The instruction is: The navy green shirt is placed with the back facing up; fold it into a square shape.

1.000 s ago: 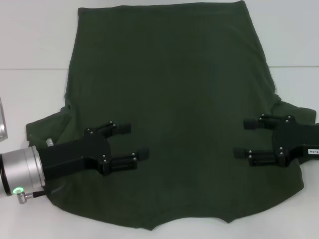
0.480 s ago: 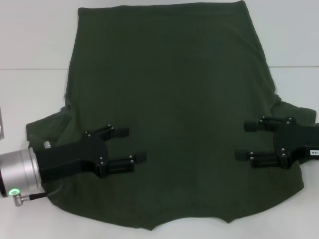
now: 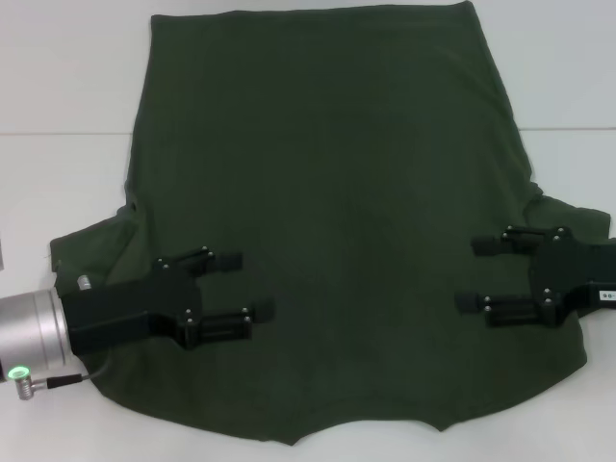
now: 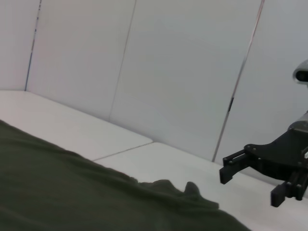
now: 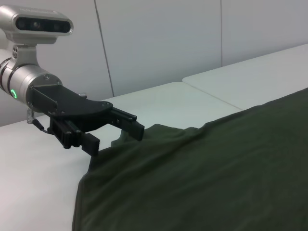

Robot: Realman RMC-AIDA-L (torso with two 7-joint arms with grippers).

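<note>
The navy green shirt [image 3: 327,192] lies spread flat over the white table, hem at the far side and neck at the near edge. My left gripper [image 3: 252,286] hovers open over the shirt's near left part, just inside the left sleeve [image 3: 91,255], fingers pointing right with nothing between them. My right gripper [image 3: 469,273] is open over the near right part, by the right sleeve [image 3: 573,217], fingers pointing left and empty. The right wrist view shows the left gripper [image 5: 117,138] above the shirt [image 5: 216,168]. The left wrist view shows the right gripper [image 4: 248,186] beyond the shirt [image 4: 72,192].
The white table [image 3: 58,77] has a seam running across it behind the shirt's sides. Bare table shows left and right of the shirt. Pale wall panels [image 4: 168,72] stand behind the table in the wrist views.
My left gripper has drawn back to the left and slightly toward the near edge, still open. The right gripper has barely shifted. The shirt has not moved.
</note>
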